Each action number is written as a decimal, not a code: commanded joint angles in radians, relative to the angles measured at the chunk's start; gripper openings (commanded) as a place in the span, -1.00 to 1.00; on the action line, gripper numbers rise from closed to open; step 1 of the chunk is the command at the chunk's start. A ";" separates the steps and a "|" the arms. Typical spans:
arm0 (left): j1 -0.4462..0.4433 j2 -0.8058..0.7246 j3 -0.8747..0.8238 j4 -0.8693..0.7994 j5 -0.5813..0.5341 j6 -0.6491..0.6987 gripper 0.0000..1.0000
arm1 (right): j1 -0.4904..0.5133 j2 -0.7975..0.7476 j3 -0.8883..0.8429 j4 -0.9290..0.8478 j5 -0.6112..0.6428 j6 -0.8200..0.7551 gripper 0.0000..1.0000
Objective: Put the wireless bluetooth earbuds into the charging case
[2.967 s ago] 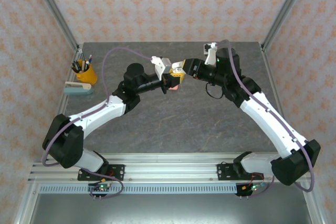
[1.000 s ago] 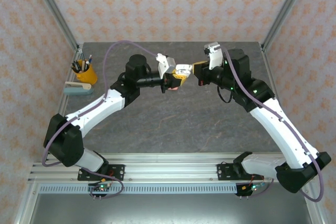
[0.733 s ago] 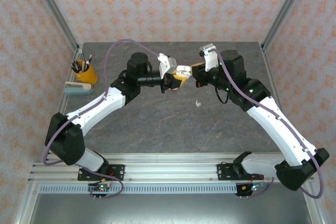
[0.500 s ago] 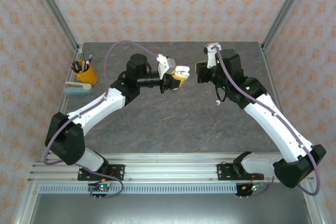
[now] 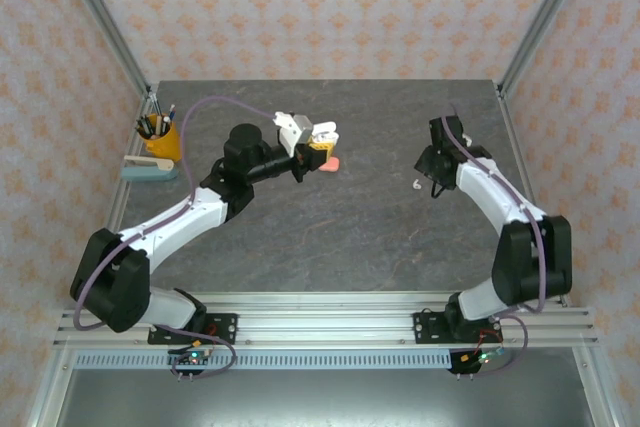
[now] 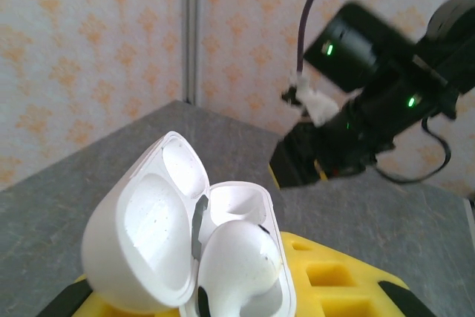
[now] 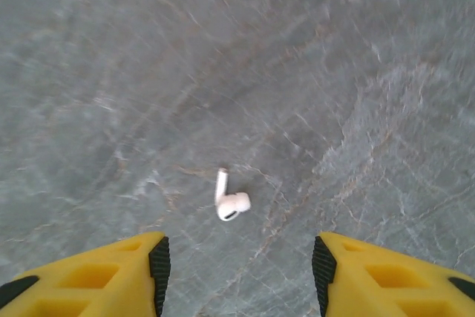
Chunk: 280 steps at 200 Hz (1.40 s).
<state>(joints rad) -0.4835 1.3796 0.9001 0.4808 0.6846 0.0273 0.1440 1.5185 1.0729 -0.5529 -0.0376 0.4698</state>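
My left gripper (image 5: 308,150) is shut on a white charging case (image 5: 320,136) and holds it above the table's middle back. In the left wrist view the case (image 6: 223,213) is open with its lid (image 6: 141,239) swung to the left. One white earbud (image 6: 237,254) sits in the near slot, and the far slot is empty. A second white earbud (image 7: 231,203) lies loose on the grey table (image 7: 356,72), on its side. My right gripper (image 7: 239,272) hangs open just above it, pointing down, with nothing between its fingers. From above, that earbud (image 5: 412,184) lies just left of the right gripper (image 5: 430,169).
A small coral-pink item (image 5: 334,163) lies on the table under the held case. A yellow pen cup (image 5: 165,140) and a pale stapler (image 5: 148,169) stand at the far left. Metal frame posts (image 5: 110,32) rise at the back corners.
The right gripper opened, and the white earbud dropped to the table. The right arm swung right and turned down over it. The left arm drew slightly left with the case.
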 commanded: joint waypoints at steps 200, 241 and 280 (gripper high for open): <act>0.000 -0.041 -0.103 0.169 -0.143 -0.061 -1.00 | -0.010 0.408 0.208 0.025 -0.240 0.069 0.02; -0.001 -0.058 -0.106 0.165 -0.151 -0.063 -1.00 | 0.004 0.361 0.174 0.032 -0.322 0.044 -0.03; -0.001 -0.074 -0.109 0.161 -0.158 -0.073 -1.00 | 0.040 0.342 0.169 -0.021 -0.398 -0.009 -0.05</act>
<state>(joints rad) -0.4835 1.3426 0.7963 0.5968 0.5495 -0.0303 0.1577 1.9118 1.2617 -0.5159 -0.3698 0.5091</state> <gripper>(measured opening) 0.249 0.478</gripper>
